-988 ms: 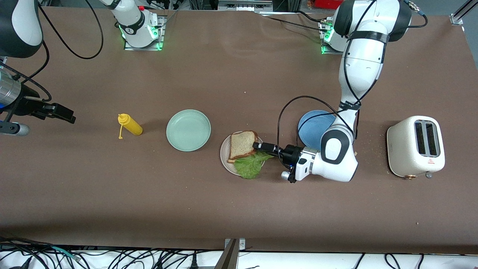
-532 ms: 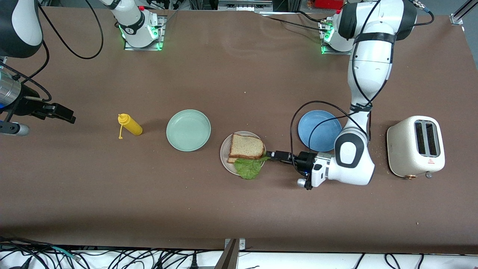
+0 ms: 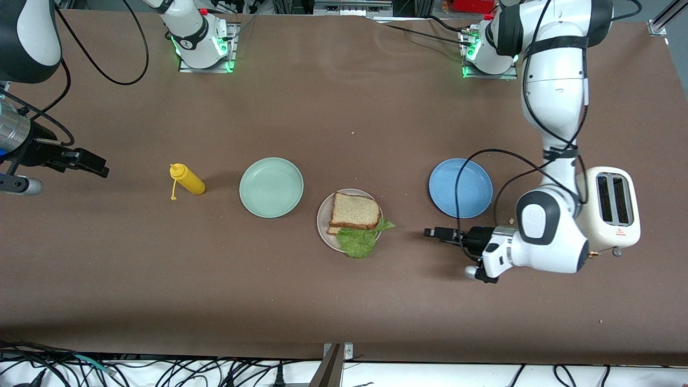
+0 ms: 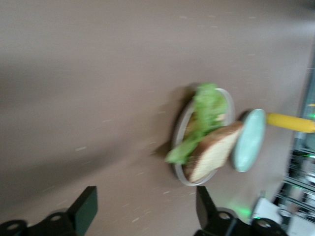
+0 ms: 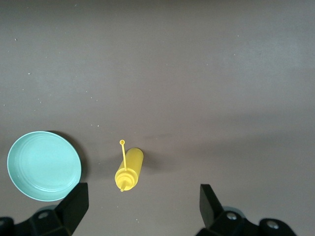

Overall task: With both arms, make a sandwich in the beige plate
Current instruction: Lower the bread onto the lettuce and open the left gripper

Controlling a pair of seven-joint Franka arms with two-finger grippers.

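The sandwich lies on the beige plate: a brown-crusted bread slice on top, with ruffled green lettuce spilling over the rim nearest the front camera. A second slice edge peeks out under it. My left gripper hangs low over bare table beside the plate, toward the left arm's end, open and empty. The left wrist view shows the sandwich and plate ahead of that open left gripper. My right gripper waits open over the right arm's end, empty.
A mint green plate and a yellow squeeze bottle lie toward the right arm's end. A blue plate and a white toaster sit toward the left arm's end, the left arm's wrist close to the toaster.
My left gripper let go of the top bread slice, opened, and drew back from the plate toward the toaster. The slice settled flat on the lettuce. The right arm stayed still.
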